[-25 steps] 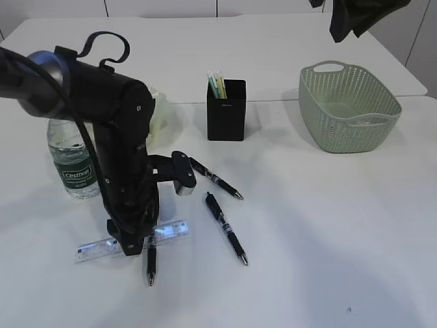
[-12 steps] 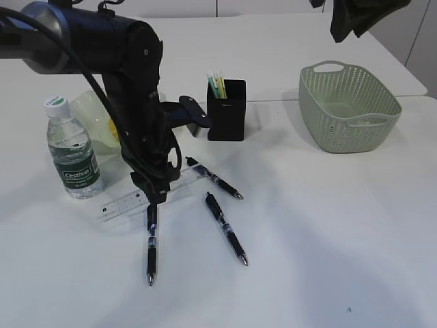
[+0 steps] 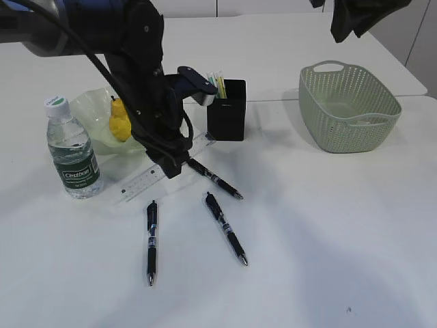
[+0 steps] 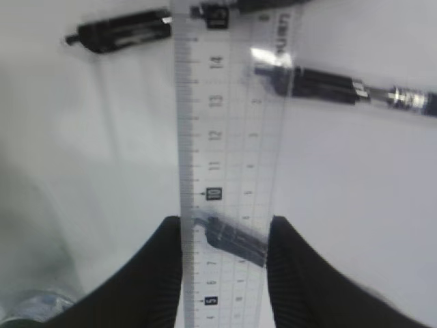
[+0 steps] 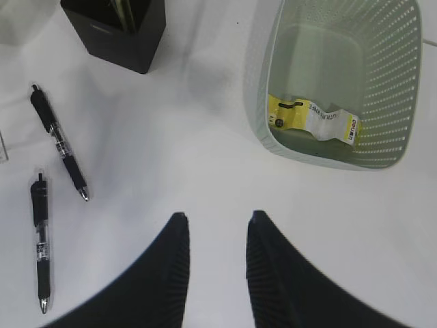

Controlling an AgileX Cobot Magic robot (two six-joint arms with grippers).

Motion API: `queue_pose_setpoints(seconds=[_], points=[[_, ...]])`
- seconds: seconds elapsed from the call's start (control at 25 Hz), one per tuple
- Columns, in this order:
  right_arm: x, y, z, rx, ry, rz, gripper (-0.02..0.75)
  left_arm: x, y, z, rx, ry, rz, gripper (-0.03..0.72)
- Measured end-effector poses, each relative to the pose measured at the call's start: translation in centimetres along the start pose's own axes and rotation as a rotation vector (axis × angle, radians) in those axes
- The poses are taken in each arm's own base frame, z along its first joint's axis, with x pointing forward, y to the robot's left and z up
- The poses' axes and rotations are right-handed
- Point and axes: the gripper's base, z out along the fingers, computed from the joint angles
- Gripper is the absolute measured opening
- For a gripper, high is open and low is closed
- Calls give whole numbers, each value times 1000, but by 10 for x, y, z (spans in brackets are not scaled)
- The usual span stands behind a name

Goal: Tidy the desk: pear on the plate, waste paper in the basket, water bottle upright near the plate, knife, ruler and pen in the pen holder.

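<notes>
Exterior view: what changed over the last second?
The left gripper, shut on the ruler, lifted it from the front of the desk and carried it back and right toward the pen holder; its far end now sits over a pen. The arm's move uncovered the pear on the plate. The water bottle, basket and three loose pens stayed put.

A second white table [image 3: 273, 41] stands behind the work surface — its edge meets it along a seam. Pale wall panels [image 3: 205, 7] with thin vertical joints rise beyond — even, soft light throughout.
</notes>
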Motion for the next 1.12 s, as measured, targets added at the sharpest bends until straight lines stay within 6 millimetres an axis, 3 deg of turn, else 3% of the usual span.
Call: queue_pose_setpoints(seconds=[0.64, 1.12], points=[[0, 0, 0, 0, 0, 2, 244, -44, 14, -20, -113, -478, -138, 264], [0, -2, 0, 19, -1, -4, 244, -72, 26, -45, -208, -903, -215, 264]])
